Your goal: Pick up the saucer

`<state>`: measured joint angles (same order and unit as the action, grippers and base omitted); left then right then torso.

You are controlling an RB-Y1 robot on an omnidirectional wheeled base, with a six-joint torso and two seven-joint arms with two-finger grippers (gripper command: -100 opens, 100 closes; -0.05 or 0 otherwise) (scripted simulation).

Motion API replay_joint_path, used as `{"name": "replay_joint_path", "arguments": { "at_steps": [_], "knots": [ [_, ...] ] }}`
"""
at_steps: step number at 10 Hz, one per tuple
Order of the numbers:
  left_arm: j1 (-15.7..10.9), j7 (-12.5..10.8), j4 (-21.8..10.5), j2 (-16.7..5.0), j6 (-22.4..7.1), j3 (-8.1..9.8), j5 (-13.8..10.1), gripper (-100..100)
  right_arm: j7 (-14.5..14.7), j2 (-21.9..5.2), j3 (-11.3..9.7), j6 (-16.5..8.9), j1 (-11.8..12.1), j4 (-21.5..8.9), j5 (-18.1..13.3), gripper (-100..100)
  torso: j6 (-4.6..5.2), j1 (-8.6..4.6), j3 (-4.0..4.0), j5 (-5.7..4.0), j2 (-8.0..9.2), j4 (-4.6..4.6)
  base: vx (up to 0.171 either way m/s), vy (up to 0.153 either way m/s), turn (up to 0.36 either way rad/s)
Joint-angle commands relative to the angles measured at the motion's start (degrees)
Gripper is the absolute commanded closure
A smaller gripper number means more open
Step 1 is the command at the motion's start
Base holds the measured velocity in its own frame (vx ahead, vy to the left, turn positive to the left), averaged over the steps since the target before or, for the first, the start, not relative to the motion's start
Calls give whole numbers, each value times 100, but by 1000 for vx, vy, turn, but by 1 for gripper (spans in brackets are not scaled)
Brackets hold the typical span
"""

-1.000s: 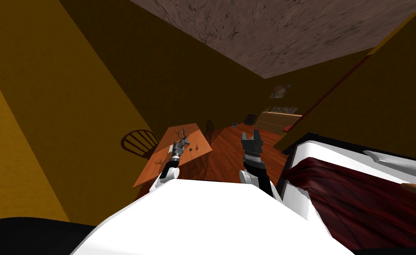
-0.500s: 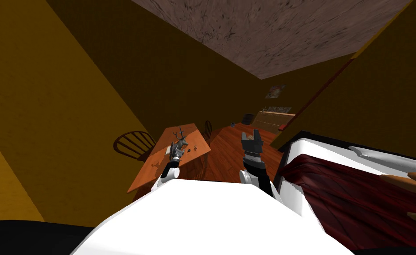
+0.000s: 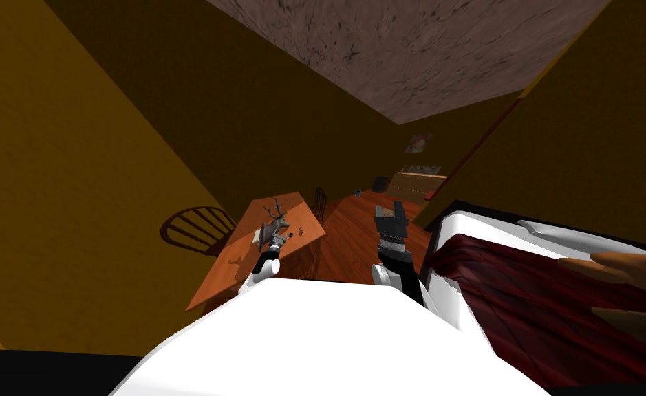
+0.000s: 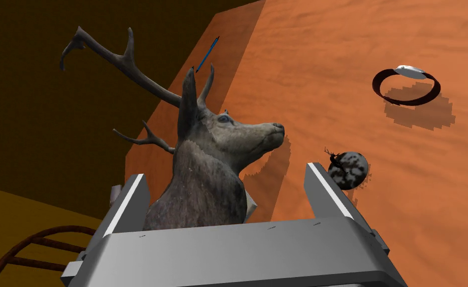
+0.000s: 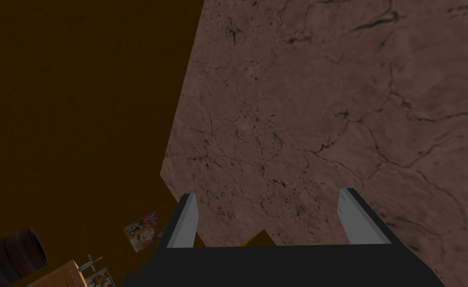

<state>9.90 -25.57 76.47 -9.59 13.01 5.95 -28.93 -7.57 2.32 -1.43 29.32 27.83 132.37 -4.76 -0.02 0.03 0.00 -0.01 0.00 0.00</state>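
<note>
A small round speckled disc with a dark deer figure on it, which may be the saucer (image 4: 348, 170), lies on the orange table (image 4: 377, 30) just past my left gripper's finger. My left gripper (image 4: 225, 174) is open, and a grey deer bust with antlers (image 4: 213, 164) stands right in front of it, between the fingers' lines. A flat white thing (image 3: 256, 236) lies beside the bust, partly hidden. In the head view the left gripper (image 3: 275, 238) hovers over the table (image 3: 239, 271) by the deer bust (image 3: 276, 218). My right gripper (image 3: 391, 208) is raised over the floor, open and empty (image 5: 270, 194).
A dark ring-shaped band (image 4: 406, 85) and a blue pen (image 4: 207, 54) lie further along the table. Wooden chairs stand at its left side (image 3: 194, 230) and far end (image 3: 320, 203). A white bed with a dark red blanket (image 3: 521, 295) is close on the right.
The whole head view has shifted, so my body has turned or moved: the table slid left and the bed came further in. My right arm kept its pose; the left arm shifted a little.
</note>
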Motion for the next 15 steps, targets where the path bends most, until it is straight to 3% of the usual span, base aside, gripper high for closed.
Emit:
{"name": "replay_joint_path", "arguments": {
  "at_steps": [1,2,3,5,8,10,11,13,15],
  "knots": [
    [-37,-63,-174,4,-45,11,-87,-100,0,0,0,0,0,0,0,0,0,0,0,0,0,0,8,6,-52],
    [-177,-174,-386,-6,-119,43,-265,-100,0,0,0,0,0,0,0,0,-2,1,0,0,1,0,9,9,-93],
    [-177,-174,-485,-6,-119,43,-265,-100,0,0,0,0,0,0,0,0,0,1,0,0,0,0,7,10,-54],
    [-460,-389,-935,-25,-262,106,-611,-100,0,0,0,0,0,0,0,0,-1,4,0,1,0,0,9,20,-127],
    [-600,-492,-1374,-34,-329,136,-778,-100,0,0,0,0,0,0,0,0,-1,6,0,1,0,0,9,20,-60],
    [-876,-685,-1789,-52,-455,193,-1094,-100,0,0,0,0,0,0,0,0,-1,6,1,1,1,0,6,30,-113],
    [-876,-685,-1914,-52,-455,193,-1094,-100,0,0,0,0,0,0,0,0,-1,12,0,2,0,0,8,34,-45],
    [-1134,-860,-2310,-70,-566,245,-1381,-100,0,0,0,0,0,0,0,0,-2,9,1,1,1,0,8,33,-106],
    [-1254,-938,-2528,-77,-615,269,-1511,-100,0,0,1,0,1,0,0,0,-5,12,0,2,1,0,6,36,-48]
  ]
}}
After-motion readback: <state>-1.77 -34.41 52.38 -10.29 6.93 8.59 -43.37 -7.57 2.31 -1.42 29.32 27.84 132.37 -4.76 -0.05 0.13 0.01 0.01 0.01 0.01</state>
